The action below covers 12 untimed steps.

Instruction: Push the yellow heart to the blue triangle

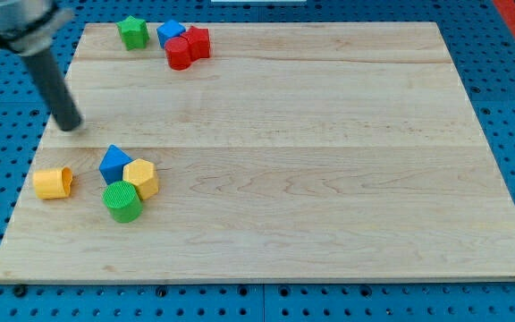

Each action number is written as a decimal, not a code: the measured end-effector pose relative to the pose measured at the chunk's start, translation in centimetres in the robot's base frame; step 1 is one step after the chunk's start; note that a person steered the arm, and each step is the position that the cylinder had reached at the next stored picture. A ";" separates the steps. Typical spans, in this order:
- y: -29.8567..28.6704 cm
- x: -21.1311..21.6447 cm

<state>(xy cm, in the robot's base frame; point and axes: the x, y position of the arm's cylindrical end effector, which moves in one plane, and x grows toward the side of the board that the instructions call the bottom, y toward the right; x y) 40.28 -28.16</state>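
my tip (70,125) – holding nothing, hovering above-left of blue triangle (113,164) | yellow heart (54,183) lying left of it, apart

Your arm is entering from the view's top left corner, where only its grey, blurred lower housing is showing. From that housing the dark rod (54,89) is slanting downward and toward the view's right. My tip (70,124) is hovering just above the table near the left edge of the wooden board (329,179), in the board's upper left part, down and in from the board's top left corner. The rod is looking straight and unbent along its whole visible length. No more of your arm is showing above the housing.
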 end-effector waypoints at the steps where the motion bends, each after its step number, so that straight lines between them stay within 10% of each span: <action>1: -2.3 1.6; 3: 3.1 16.1; 7: 10.6 14.8; 9: -1.4 19.2; 12: -0.9 9.7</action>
